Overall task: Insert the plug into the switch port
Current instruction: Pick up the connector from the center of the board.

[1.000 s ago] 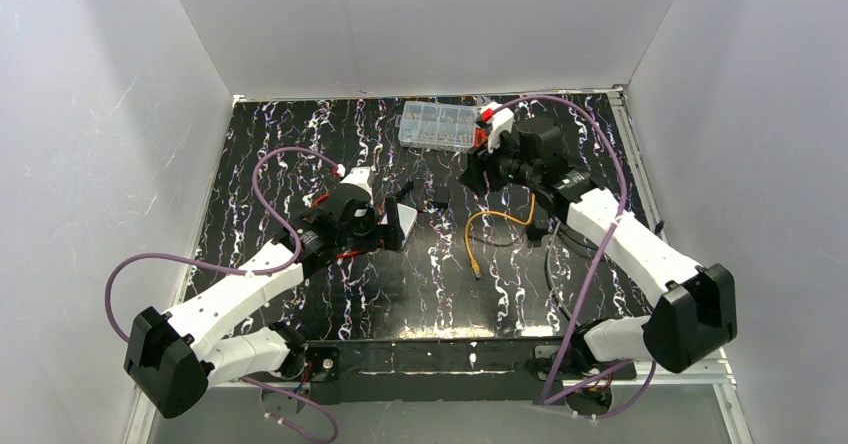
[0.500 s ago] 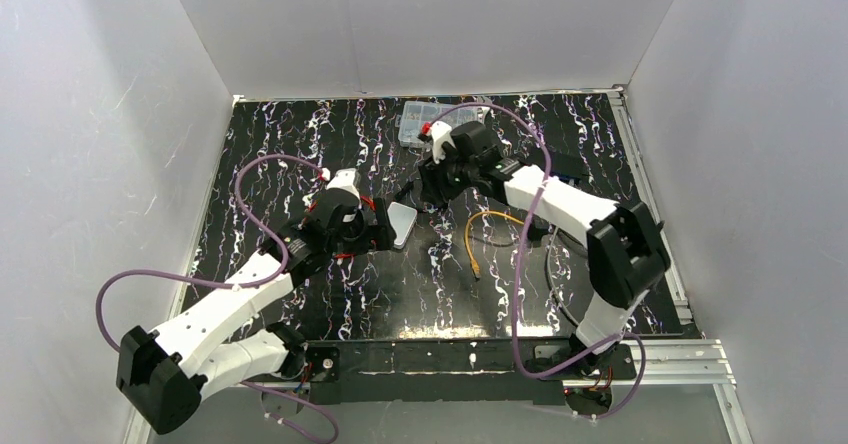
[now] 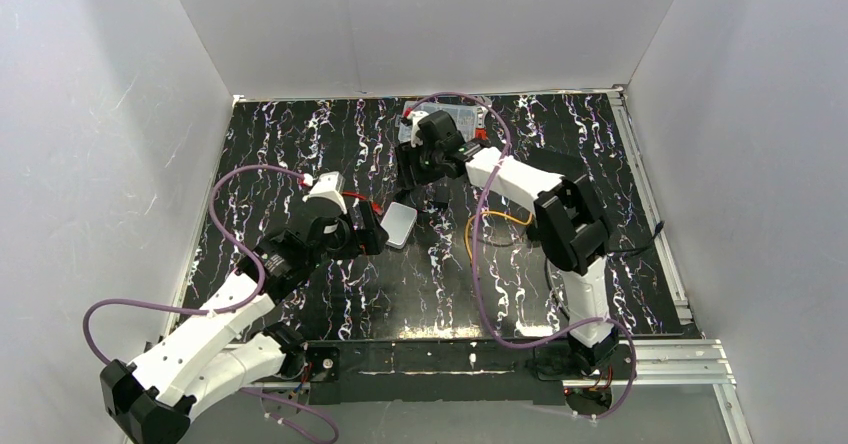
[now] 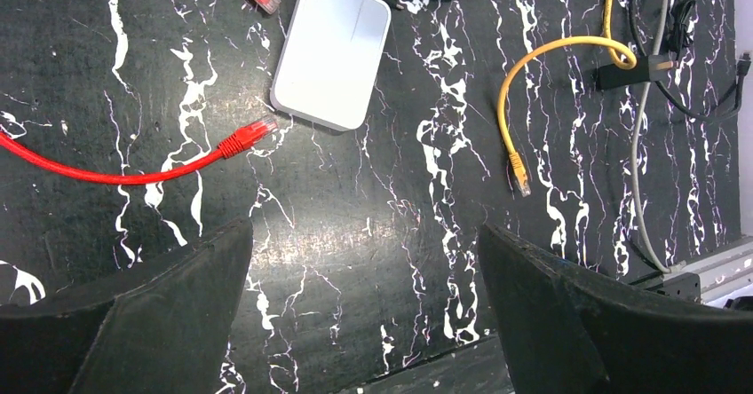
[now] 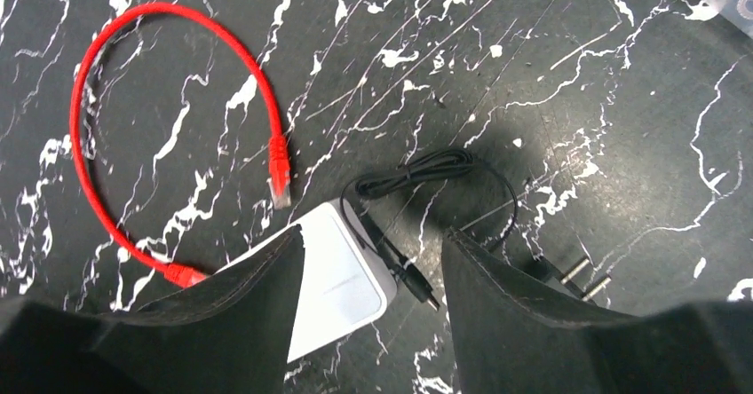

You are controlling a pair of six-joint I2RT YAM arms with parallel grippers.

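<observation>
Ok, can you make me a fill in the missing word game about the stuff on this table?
1. The looped cable next to the white box is coloured ___.
2. The left gripper has its fingers ___, with nothing between them.
3. The black power adapter shows ___ metal prongs.
4. The plug on the yellow-orange cable lies loose on the ___, in no gripper.
Missing words: red; open; two; table.

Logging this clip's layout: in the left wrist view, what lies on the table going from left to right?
red cable → white-grey box → plug on the orange cable → grey cable
</observation>
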